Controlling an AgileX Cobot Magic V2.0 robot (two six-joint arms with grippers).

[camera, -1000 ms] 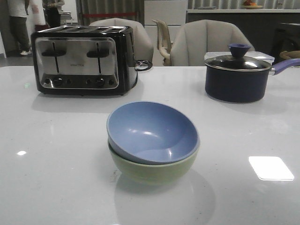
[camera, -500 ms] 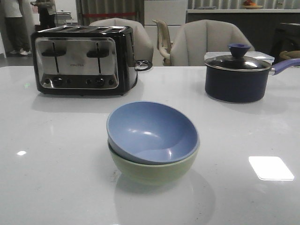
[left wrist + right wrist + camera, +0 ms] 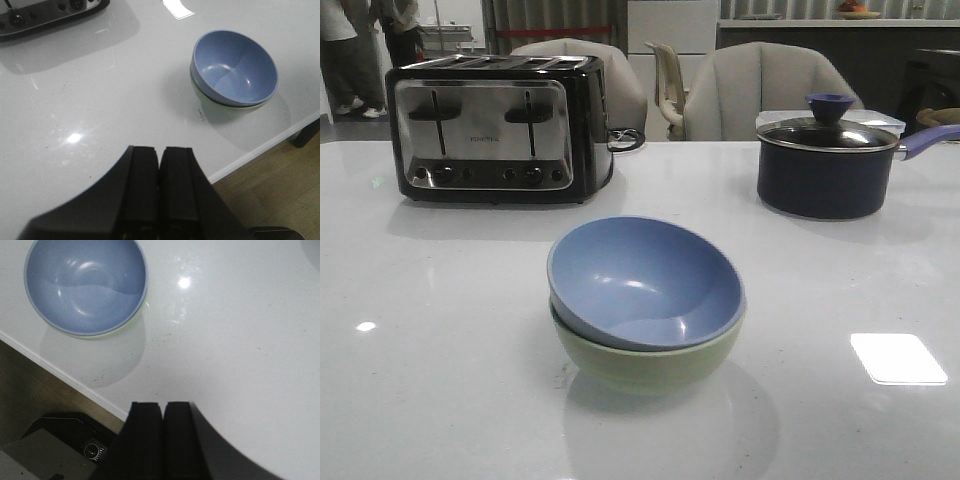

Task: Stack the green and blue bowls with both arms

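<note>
The dusty blue bowl (image 3: 642,280) rests tilted inside the pale green bowl (image 3: 645,365) near the middle of the white table, in the front view. Neither arm appears in that view. In the left wrist view the blue bowl (image 3: 235,67) sits in the green bowl (image 3: 220,109) close to the table's edge, well away from my left gripper (image 3: 159,149), which is shut on nothing. The right wrist view shows the blue bowl (image 3: 85,282) with a sliver of green bowl (image 3: 132,320) beneath it, far from my right gripper (image 3: 163,404), also shut and empty.
A black and chrome toaster (image 3: 495,125) stands at the back left. A dark saucepan (image 3: 825,165) with a glass lid and purple handle stands at the back right. Chairs (image 3: 760,90) line the far side. The table's edge (image 3: 260,150) drops to a wooden floor.
The bowls and both arms are nearly where they were, but both grippers have closed. Otherwise only people in the far background at the left have shifted.
</note>
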